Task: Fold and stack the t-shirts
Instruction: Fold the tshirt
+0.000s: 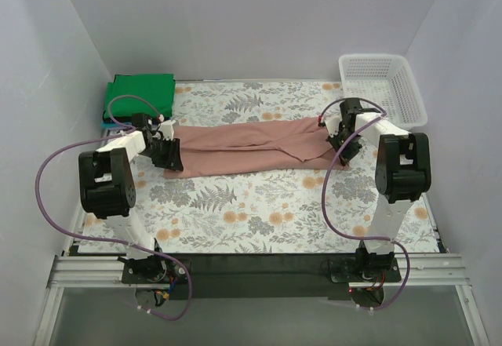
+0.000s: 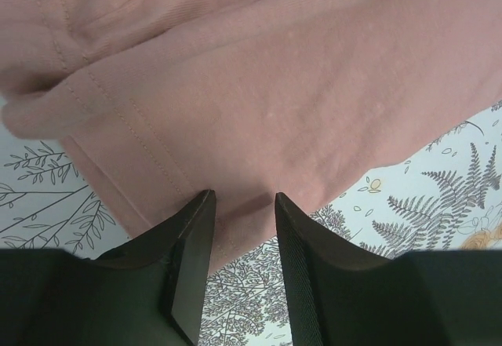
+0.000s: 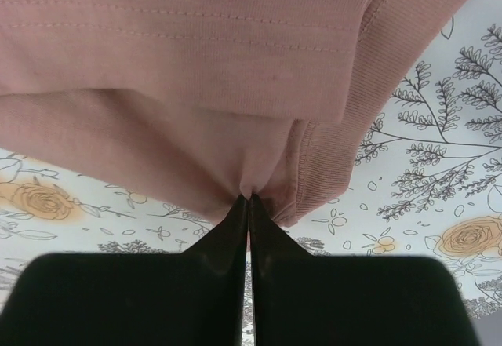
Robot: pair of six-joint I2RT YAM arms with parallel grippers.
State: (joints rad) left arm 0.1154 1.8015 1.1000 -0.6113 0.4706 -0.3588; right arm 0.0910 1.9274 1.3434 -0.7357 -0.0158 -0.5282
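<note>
The dusty pink-brown t-shirt (image 1: 251,146) lies folded into a long band across the floral table cloth. My left gripper (image 1: 169,154) is at its left end; in the left wrist view its jaws stand apart (image 2: 243,201) with the shirt's hemmed edge (image 2: 274,87) lying between the tips. My right gripper (image 1: 343,148) is at the shirt's right end, shut (image 3: 249,198) on a pinch of the pink cloth (image 3: 172,63) beside the ribbed collar. A bright green t-shirt (image 1: 141,95) lies folded flat at the far left corner, on top of other folded cloth.
A white mesh basket (image 1: 384,87) stands at the far right corner, just behind the right arm. The floral table cloth (image 1: 251,213) covers the table up to the white walls. Purple cables loop off both arms.
</note>
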